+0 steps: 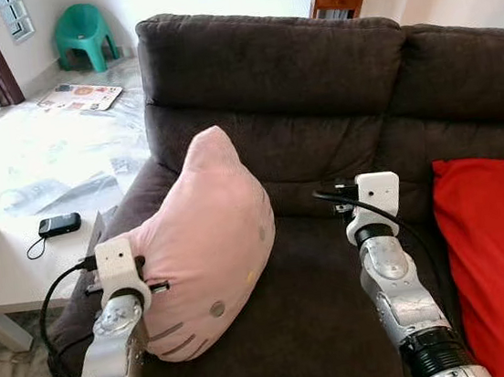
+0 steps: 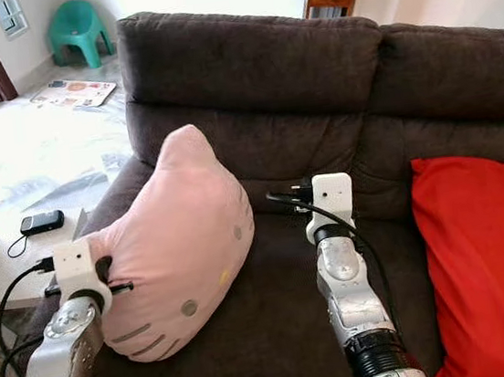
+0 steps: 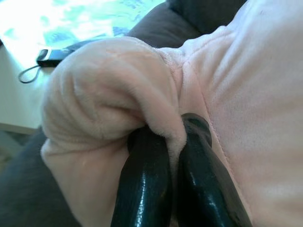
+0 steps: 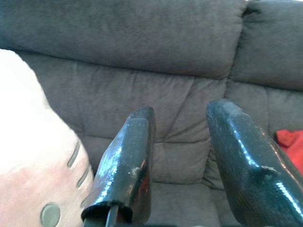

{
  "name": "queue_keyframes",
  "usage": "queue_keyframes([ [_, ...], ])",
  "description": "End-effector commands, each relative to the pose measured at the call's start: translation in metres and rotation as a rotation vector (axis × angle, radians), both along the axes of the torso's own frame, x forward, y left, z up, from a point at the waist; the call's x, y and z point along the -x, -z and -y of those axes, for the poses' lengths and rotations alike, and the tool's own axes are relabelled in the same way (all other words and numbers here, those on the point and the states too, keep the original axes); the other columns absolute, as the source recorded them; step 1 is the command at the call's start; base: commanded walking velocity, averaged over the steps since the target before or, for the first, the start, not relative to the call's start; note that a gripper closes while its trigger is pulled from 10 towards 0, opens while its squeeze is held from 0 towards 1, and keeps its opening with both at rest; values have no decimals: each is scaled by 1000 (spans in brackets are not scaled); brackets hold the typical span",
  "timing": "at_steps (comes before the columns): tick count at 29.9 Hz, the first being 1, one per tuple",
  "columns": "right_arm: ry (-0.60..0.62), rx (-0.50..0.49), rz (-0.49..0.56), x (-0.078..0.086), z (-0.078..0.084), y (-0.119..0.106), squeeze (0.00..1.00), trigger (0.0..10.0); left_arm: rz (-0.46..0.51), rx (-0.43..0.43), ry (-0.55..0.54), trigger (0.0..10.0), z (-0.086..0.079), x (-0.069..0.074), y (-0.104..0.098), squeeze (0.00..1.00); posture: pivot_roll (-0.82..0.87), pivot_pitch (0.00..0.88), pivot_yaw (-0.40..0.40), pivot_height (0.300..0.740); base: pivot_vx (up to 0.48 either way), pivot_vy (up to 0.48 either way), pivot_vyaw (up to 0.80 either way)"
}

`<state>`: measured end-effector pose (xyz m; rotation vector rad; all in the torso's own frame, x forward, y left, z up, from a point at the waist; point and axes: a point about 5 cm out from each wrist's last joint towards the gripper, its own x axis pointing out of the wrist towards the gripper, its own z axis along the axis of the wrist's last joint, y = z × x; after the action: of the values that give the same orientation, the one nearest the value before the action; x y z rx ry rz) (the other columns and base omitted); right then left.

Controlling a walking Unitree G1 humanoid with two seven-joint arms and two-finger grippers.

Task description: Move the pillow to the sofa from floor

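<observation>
We stand before the brown sofa point(image 1: 285, 83), our landmark, with the pink pillow point(image 1: 205, 240) already resting on its left seat cushion, propped tilted with its pointed ear up toward the backrest and its long axis running from the seat's front edge up toward that backrest. A red cushion point(image 1: 500, 259) lies at the sofa's right end, well apart from the pillow. Our left gripper point(image 3: 177, 142) is at the pillow's outer left edge, its two black fingers pinched tight on a fold of pink plush; the pillow lies just to the right of it. Our right gripper point(image 4: 177, 151) hovers over the sofa's middle seat, jaws spread and holding nothing, pillow to its left. We judge release comes next. No containers are in view.
</observation>
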<state>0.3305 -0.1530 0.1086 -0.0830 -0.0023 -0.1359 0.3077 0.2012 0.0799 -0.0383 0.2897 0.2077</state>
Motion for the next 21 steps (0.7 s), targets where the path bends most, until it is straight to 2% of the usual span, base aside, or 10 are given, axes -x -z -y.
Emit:
queue_keyframes([
  [1, 20, -5, 31, -3, 5, -10, 0, 10000, -46, 17, -28, 10000, -5, 3, 11, 0, 126, 0, -113, 740, 0, 0, 0],
  [3, 22, -4, 33, -3, 4, -11, 0, 10000, -1, 57, -36, 10000, -2, -2, 5, 0, 124, 0, -114, 740, 0, 0, 0],
  [5, 28, -5, 42, -4, 4, -12, 0, 10000, 70, 61, 18, 10000, 3, -7, -3, 0, 124, 0, -115, 740, 0, 0, 0],
  [8, 25, -10, 49, -4, 3, -13, 0, 10000, 134, -45, 145, 10000, 12, -10, -12, 0, 124, 0, -115, 740, 0, 0, 0],
  [10, 17, -10, 46, -3, 2, -12, 0, 10000, 144, -161, 227, 10000, 16, -10, -14, 0, 120, 0, -112, 740, 0, 0, 0],
  [11, 15, -7, 40, -3, 2, -10, 0, 10000, 172, -246, 307, 10000, 21, -10, -17, 0, 123, 0, -110, 740, 0, 0, 0],
  [15, 16, -9, 41, -2, 2, -10, 0, 10000, 198, -265, 360, 10000, 26, -10, -21, 0, 123, 0, -108, 740, 0, 0, 0],
  [17, 18, -10, 38, -2, 2, -9, 0, 10000, 189, -291, 439, 10000, 32, -10, -20, 0, 121, 0, -104, 740, 0, 0, 0],
  [21, 15, -14, 38, -2, 1, -9, 0, 10000, 156, -305, 463, 10000, 33, -8, -11, 0, 118, 0, -103, 740, 0, 0, 0],
])
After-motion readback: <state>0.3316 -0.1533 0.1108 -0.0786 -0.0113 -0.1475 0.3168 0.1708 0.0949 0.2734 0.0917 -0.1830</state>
